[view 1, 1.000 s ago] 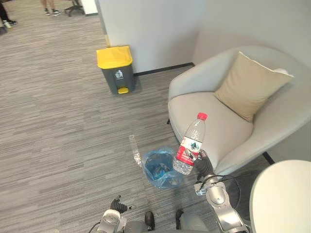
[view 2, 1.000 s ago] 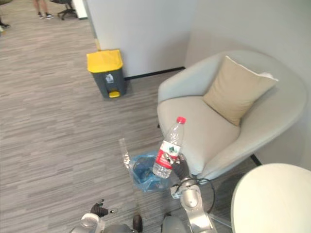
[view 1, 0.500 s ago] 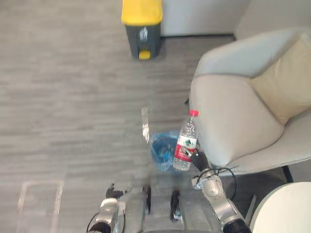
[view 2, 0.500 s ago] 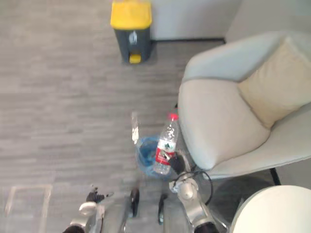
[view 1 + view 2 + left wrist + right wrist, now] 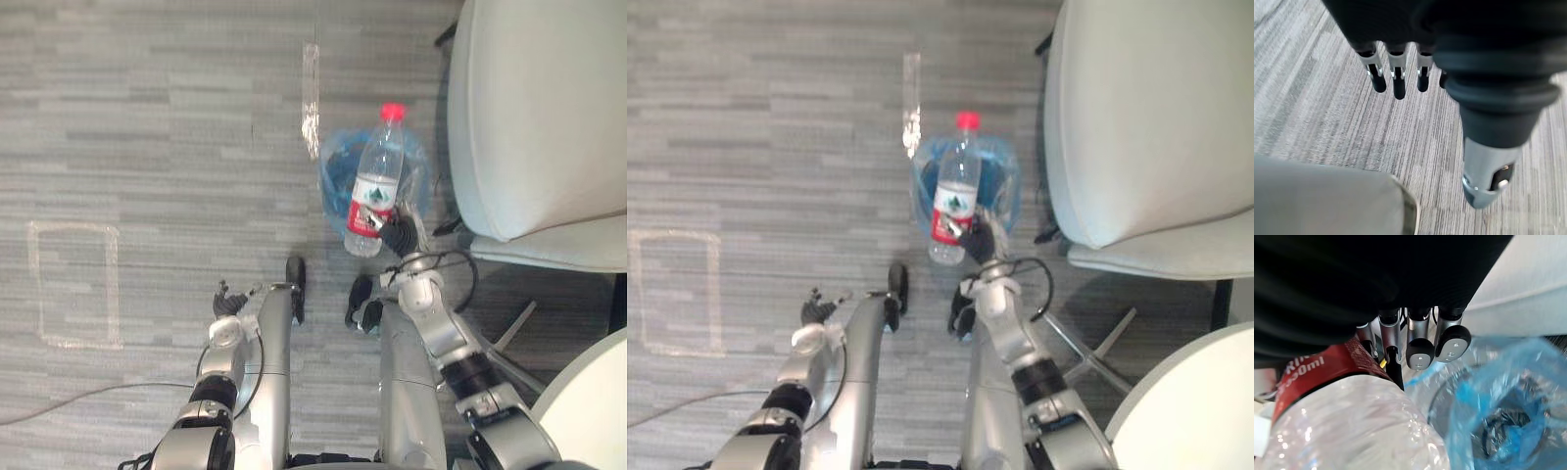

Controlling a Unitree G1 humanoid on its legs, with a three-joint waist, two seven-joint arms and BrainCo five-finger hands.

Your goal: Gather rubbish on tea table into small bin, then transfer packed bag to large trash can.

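Bottle (image 5: 375, 186) clamped in my right hand (image 5: 395, 238), seemingly over bin (image 5: 334, 181); I'd centre it before letting go. Left hand (image 5: 227, 303) slack-fingered, idle.

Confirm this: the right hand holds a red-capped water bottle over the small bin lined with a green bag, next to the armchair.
Not quite. The bag lining the small bin is blue, not green; the left eye view shows it. The rest stands: the right hand holds the red-capped water bottle over that bin, next to the armchair.
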